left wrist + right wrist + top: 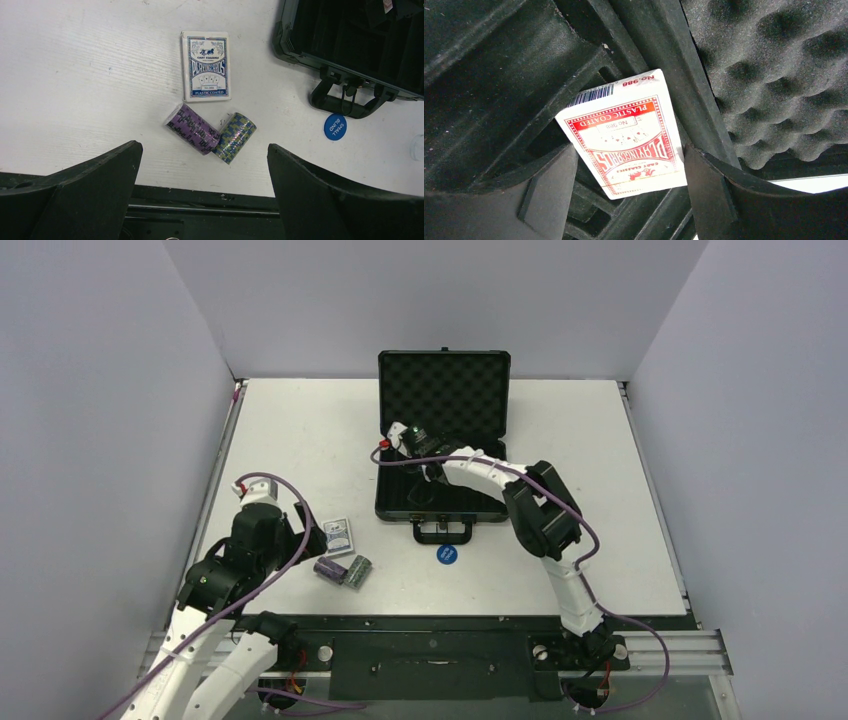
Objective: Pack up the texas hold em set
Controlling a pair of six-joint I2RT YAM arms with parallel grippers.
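Red deck [621,132] tilted over case [443,390] slot, flanked by right end effector [629,150]; cannot tell if gripped. Left end effector [204,146] gapes. Next: seat deck flat.

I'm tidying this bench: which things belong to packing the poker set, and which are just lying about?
Belong: case, red deck, blue deck, purple chips, green chips, blue disc.
Just there: table, rail, cables.
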